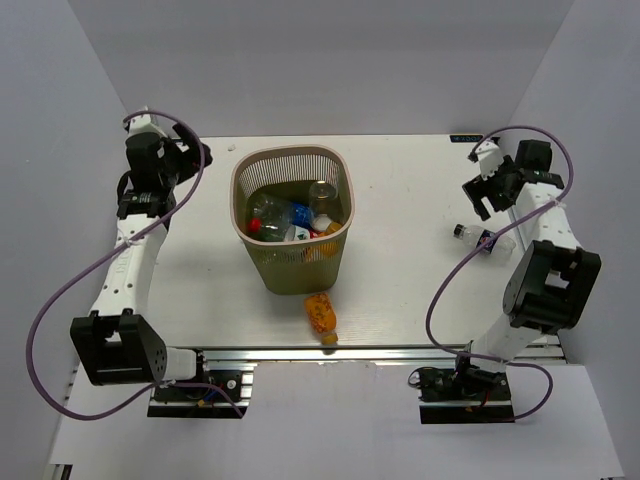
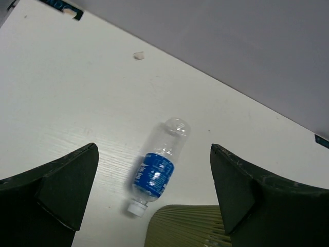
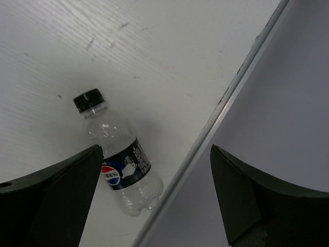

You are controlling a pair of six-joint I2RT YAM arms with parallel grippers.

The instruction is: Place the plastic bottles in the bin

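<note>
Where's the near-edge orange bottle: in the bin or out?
Out: the orange bottle lies on its side in front of the bin's near wall.

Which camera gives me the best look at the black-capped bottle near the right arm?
The right wrist view. There the black-capped bottle lies whole on the table, with its cap and label clear. The top view shows it small and partly behind the right arm. The left wrist view does not show it.

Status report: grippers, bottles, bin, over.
Left gripper open, right gripper open, both empty. Bin holds several bottles. Orange bottle, blue-label bottle, black-cap bottle lie on table. Nothing blocking.
</note>
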